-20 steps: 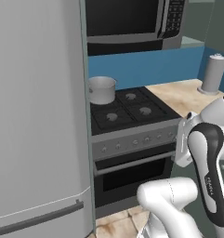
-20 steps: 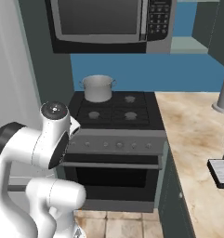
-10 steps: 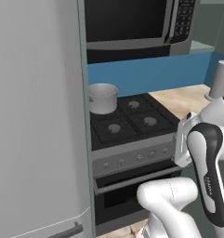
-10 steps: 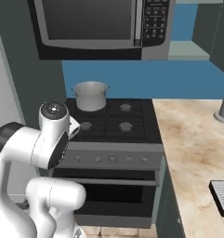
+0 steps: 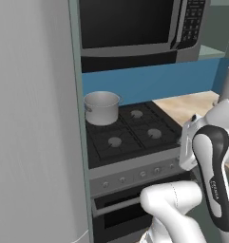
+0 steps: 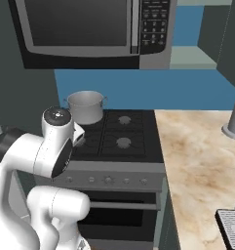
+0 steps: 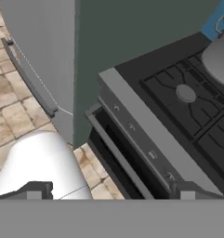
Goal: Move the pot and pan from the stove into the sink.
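The stove (image 5: 130,135) is serving as the landmark here: a black gas cooktop with grates and four round burners, a steel front panel with a row of knobs, and an oven door below. The pot (image 5: 102,107) is sitting upright on the stove's rear burner on the side nearest the tall grey refrigerator (image 5: 35,123), its silver-grey straight sides and small loop handles showing; in the right base view the pot (image 6: 86,107) is standing at the back left corner of the stove (image 6: 124,136), just in front of the blue backsplash. A dark microwave (image 5: 135,26) is hanging directly above the stove. A beige stone tabletop (image 6: 197,156) is adjoining the stove on the side away from the refrigerator, with a grey cylinder (image 6: 234,118) standing on it well apart from the stove. The gripper (image 7: 108,189) is hanging released, its two dark fingertips spread wide with nothing between them, in front of the stove and above the tiled floor (image 7: 16,107) before the oven door. In the hand view the stove (image 7: 178,97) is running diagonally, with the pot (image 7: 220,58) partly cut off at the far edge of the grates.
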Available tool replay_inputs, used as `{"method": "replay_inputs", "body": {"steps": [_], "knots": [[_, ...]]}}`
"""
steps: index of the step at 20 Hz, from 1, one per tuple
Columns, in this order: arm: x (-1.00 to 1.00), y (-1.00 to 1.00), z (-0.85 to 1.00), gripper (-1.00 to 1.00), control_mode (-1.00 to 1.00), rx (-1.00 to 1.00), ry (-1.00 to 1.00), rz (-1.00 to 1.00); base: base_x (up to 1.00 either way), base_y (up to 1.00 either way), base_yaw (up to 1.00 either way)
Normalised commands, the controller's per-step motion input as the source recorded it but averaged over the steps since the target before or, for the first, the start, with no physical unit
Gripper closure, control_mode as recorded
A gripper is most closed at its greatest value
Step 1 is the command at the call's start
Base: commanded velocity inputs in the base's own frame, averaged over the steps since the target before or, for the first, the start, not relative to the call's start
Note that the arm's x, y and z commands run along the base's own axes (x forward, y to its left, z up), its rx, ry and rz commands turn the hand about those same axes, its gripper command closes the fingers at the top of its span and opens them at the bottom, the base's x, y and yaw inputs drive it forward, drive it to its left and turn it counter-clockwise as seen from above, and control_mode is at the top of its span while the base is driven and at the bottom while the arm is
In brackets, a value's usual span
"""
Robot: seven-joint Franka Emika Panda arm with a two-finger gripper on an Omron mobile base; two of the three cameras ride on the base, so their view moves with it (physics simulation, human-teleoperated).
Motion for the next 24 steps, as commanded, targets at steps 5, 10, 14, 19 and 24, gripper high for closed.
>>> {"method": "replay_inputs", "body": {"steps": [5,10,14,19,24], "knots": [[0.0,0.0,0.0,-1.0,1.0,0.0,0.0,0.0,0.3,0.0,0.0],[0.18,0.11,0.03,-1.0,-1.0,0.0,0.0,-0.05,0.0,0.0,0.0],[0.41,0.38,0.2,-1.0,-1.0,0.0,0.0,-0.19,0.0,0.0,0.0],[0.32,0.46,0.28,-1.0,-1.0,0.0,-0.02,-0.21,0.0,0.0,0.0],[0.32,0.37,0.29,-1.0,-1.0,0.0,0.01,-0.15,0.0,0.0,0.0]]}}
